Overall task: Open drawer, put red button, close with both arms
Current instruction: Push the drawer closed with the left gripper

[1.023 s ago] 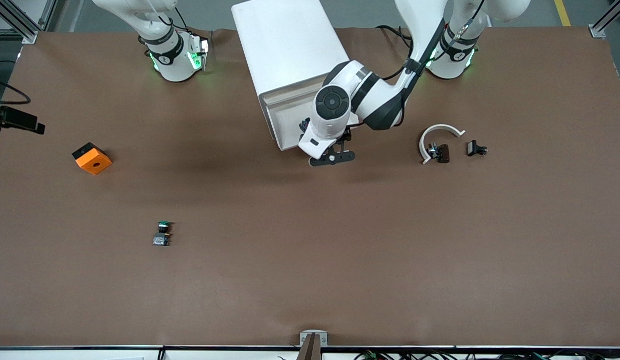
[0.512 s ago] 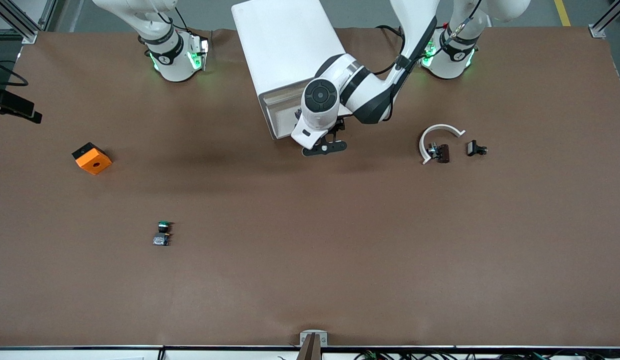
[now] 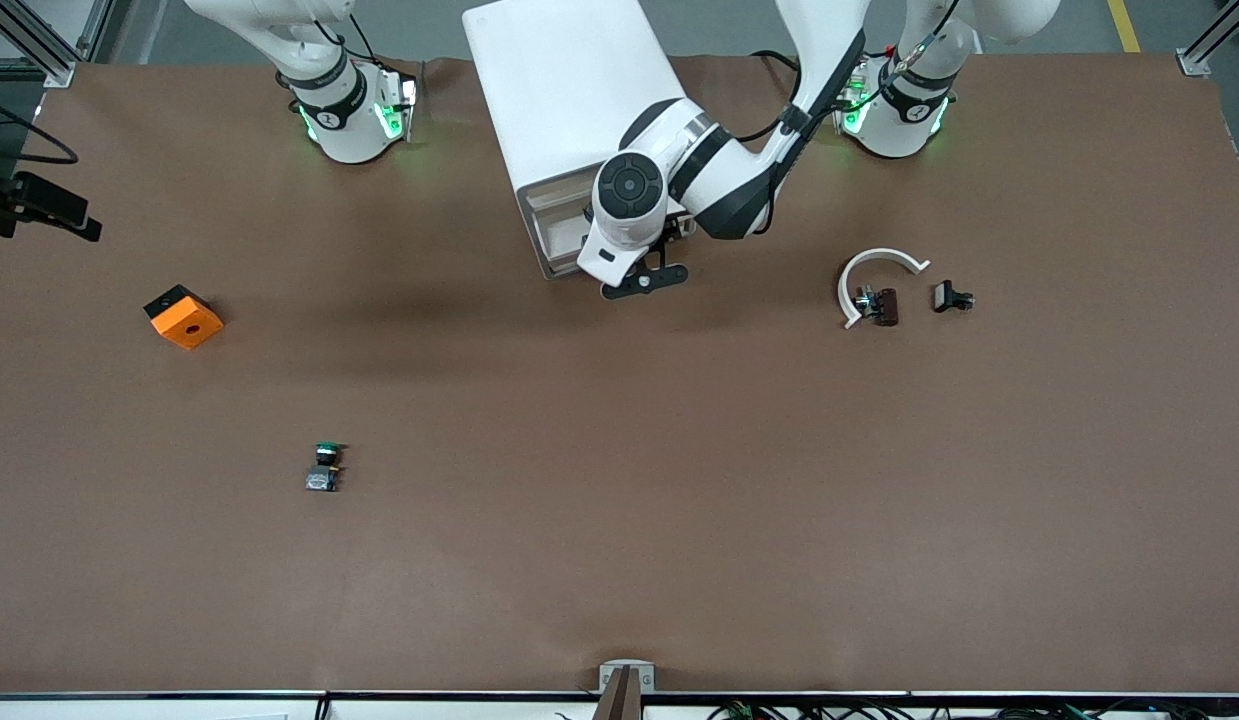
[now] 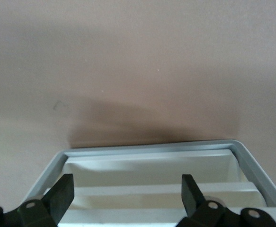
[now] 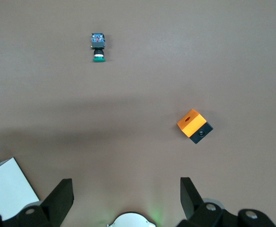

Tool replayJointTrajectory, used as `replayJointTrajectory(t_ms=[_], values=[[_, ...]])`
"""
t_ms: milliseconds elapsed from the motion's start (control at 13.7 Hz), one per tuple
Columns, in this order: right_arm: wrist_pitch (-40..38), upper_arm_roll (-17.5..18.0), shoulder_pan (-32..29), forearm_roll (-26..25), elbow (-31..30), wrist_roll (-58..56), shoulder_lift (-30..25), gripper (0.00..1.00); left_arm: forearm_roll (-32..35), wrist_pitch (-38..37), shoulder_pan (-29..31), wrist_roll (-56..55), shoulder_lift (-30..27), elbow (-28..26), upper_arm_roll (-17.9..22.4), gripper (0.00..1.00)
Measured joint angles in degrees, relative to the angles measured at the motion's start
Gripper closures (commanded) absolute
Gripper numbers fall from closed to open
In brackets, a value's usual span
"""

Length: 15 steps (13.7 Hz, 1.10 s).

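Observation:
The white drawer cabinet [image 3: 569, 100] stands between the two arm bases, and its drawer front [image 4: 147, 172] looks shut. My left gripper [image 3: 627, 272] hangs right in front of that drawer front. Its fingers [image 4: 62, 191] stand open with nothing between them. The red button [image 3: 884, 306], a small dark-red-capped part, lies toward the left arm's end of the table, beside a white arc. My right gripper [image 5: 126, 185] is open and empty, high over the table. It shows at the left edge of the front view.
The green-capped twin button [image 3: 324, 468] lies nearer the front camera, toward the right arm's end. An orange cube [image 3: 183, 316] sits farther out that way. A white arc piece [image 3: 872, 262] and a small black part [image 3: 951, 297] lie by the red button.
My left arm has drawn in toward the cabinet, bringing its open gripper up to the drawer front. Nothing on the table has moved.

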Motion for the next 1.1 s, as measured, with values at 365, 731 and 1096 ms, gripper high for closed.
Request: replayJointTrajectory(t_ms=[365,731,1096], values=[[2.67,0.39,0.1,0.0,-3.61,0.0,-3.42,0.0,-3.34,-0.15,0.01,-2.4,0.0,-0.17,-0.72,0.0],[3.56,0.4,0.1,0.0,-3.65,0.0,-3.74,0.0,-5.77,-0.27,-0.01,-4.72,0.0,-0.71,-2.37,0.0],[4.23,0.33,0.1,0.0,-3.66,-0.03,-3.78,0.0,-7.14,-0.31,0.32,-5.74,0.06,-1.13,-2.53,0.0]])
